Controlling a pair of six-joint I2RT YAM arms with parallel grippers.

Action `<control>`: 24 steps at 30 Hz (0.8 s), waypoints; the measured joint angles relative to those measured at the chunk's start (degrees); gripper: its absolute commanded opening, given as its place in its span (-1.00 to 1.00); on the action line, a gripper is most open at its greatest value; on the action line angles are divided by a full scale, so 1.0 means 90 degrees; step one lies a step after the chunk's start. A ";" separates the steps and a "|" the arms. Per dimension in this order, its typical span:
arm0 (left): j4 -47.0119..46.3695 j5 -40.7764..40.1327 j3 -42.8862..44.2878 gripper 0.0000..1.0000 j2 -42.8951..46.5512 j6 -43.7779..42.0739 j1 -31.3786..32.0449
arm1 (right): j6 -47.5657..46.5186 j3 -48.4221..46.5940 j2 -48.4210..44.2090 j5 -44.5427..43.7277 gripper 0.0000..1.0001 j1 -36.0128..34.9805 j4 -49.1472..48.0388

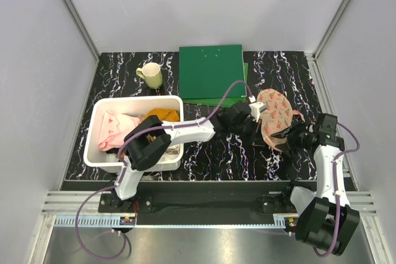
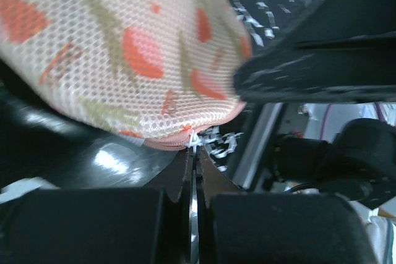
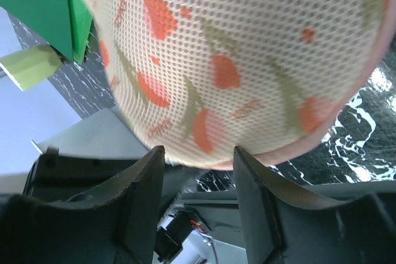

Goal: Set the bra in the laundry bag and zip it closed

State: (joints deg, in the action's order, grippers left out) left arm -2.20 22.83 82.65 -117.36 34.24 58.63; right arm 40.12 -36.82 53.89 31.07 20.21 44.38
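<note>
1. The left gripper (image 2: 194,156) has its jaws pressed together, pinching a small metal zipper pull (image 2: 197,139) at the pink edge of the bag (image 2: 124,47).
2. The right gripper (image 3: 195,165) has its jaws moderately apart. The bag's rounded rim dips just between the fingertips (image 3: 151,159), and nothing is clamped.
3. The bag sits on the right of the table (image 1: 229,153), between the two grippers and just beside the green folders (image 1: 210,72).
4. To the left, a white bin (image 1: 99,153) holds a pink cloth (image 1: 117,129) and an orange garment (image 1: 162,114).

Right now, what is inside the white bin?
A pink cloth and an orange garment lie in the bin. The left arm covers its near right part; anything there is hidden.
</note>
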 measured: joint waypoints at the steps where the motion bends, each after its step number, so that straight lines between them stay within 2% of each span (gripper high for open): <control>1: 0.0007 -0.0022 0.0100 -1.00 -0.0029 0.0019 0.0085 | 0.0085 0.0056 -0.0049 0.0007 0.04 0.0000 -0.0010; 5: 0.0012 -0.0046 0.0243 -1.00 -0.0051 0.0063 0.0330 | 0.0321 0.0250 -0.0129 -0.0022 -0.10 0.0007 -0.0017; 11: 0.0136 -0.0087 0.0243 -1.00 -0.0051 0.0095 0.0413 | 0.0561 0.0367 -0.0146 -0.0041 -0.11 0.0007 -0.0104; 24: 0.0282 -0.0180 0.0243 -1.00 -0.0053 0.0056 0.0165 | 0.0352 -0.0053 -0.0454 -0.0155 0.22 0.0007 0.0396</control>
State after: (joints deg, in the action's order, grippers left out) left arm 0.34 21.21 84.84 -117.84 34.74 60.12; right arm 43.29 -37.30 49.80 29.67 20.27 47.94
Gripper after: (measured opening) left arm 0.012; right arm 0.586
